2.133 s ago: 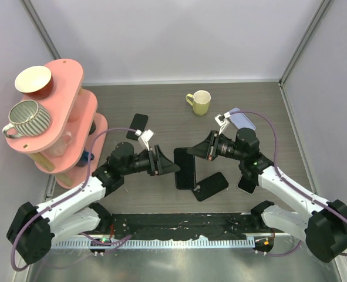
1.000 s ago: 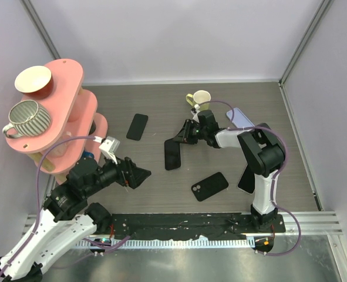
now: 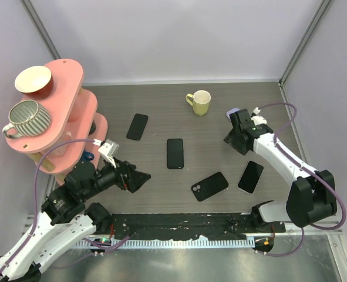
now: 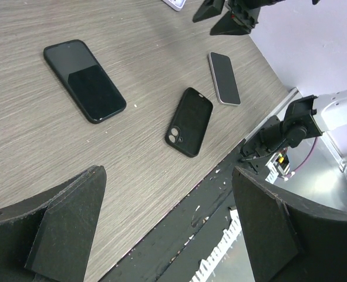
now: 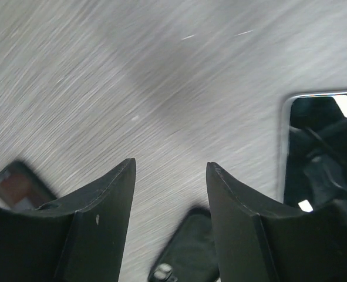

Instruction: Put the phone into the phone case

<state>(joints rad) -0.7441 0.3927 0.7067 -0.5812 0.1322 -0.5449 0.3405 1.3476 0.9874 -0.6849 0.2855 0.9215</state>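
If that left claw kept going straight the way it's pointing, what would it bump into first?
Most likely the bare table just ahead, since the left gripper seems tilted downward. Skimming above the surface, it would reach the black phone case next; depth is hard to judge.

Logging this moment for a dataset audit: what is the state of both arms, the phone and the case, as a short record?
left gripper: jaws open, empty, above the near table
right gripper: jaws open, empty, over bare table
black phone: flat mid-table, touched by neither arm
phone case: black, flat, nearer the arms, apart from the phone
others: second black phone, silver-edged phone, yellow mug
task: phone not yet in case
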